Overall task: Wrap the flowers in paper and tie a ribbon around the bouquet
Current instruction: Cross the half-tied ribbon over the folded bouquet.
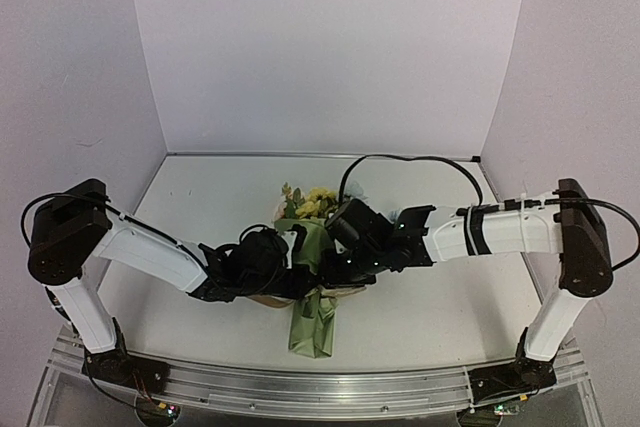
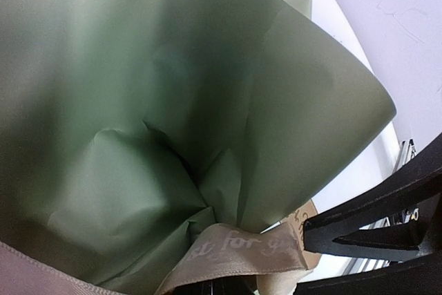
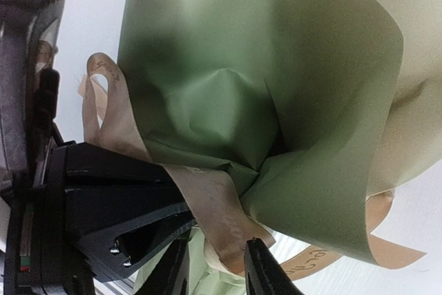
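reading left gripper (image 1: 285, 269): closed by the ribbon (image 3: 214, 205), hold unclear
right gripper (image 3: 219, 267): jaws astride the ribbon, pinch uncertain
ribbon: soft, glossy, probably slippery; pinch its flat tail
bouquet (image 1: 312, 319): light, crushable paper (image 2: 173, 101) cone, on the bench (image 1: 200, 207) between the arms

From above, the left arm (image 1: 150, 252) and right arm (image 1: 500, 232) meet over the middle of the bouquet (image 1: 313, 325), hiding most of the ribbon (image 3: 210, 202), and the flowers (image 1: 318, 197) are too small to count. Both wrist views cut the paper (image 2: 138, 67) off at their edges, and the ribbon's printed lettering is too blurred to read whole.
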Action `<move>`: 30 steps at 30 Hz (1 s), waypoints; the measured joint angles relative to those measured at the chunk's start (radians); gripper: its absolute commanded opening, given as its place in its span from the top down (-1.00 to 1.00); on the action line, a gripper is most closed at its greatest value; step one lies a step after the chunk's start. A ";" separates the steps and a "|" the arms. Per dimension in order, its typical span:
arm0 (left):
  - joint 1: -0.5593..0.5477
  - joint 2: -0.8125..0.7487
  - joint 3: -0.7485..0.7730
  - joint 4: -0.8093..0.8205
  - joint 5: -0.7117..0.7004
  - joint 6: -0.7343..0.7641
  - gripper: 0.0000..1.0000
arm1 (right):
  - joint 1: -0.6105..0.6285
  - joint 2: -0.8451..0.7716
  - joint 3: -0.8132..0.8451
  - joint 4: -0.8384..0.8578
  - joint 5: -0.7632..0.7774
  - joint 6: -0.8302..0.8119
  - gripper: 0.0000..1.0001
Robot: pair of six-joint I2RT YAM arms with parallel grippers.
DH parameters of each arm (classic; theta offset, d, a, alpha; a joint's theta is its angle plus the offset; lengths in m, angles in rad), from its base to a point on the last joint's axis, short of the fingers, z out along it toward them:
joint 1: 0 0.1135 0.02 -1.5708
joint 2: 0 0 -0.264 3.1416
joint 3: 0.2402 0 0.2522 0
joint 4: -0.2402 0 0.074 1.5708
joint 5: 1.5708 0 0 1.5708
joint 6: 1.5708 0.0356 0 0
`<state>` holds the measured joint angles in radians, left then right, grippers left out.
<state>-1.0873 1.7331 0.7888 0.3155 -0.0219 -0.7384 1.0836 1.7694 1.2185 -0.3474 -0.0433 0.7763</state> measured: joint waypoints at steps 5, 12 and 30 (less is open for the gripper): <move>0.001 -0.009 -0.013 0.008 -0.002 -0.003 0.96 | 0.000 0.011 0.010 -0.007 0.006 0.003 0.45; 0.002 -0.040 -0.039 0.016 -0.009 -0.005 0.96 | 0.000 0.026 0.030 -0.012 0.010 0.004 0.35; 0.040 -0.041 -0.055 0.029 -0.007 -0.057 0.96 | 0.046 0.005 -0.027 0.002 -0.018 0.090 0.33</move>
<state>-1.0472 1.6920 0.7341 0.3444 -0.0288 -0.7956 1.1299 1.7746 1.1913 -0.3452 -0.0612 0.8665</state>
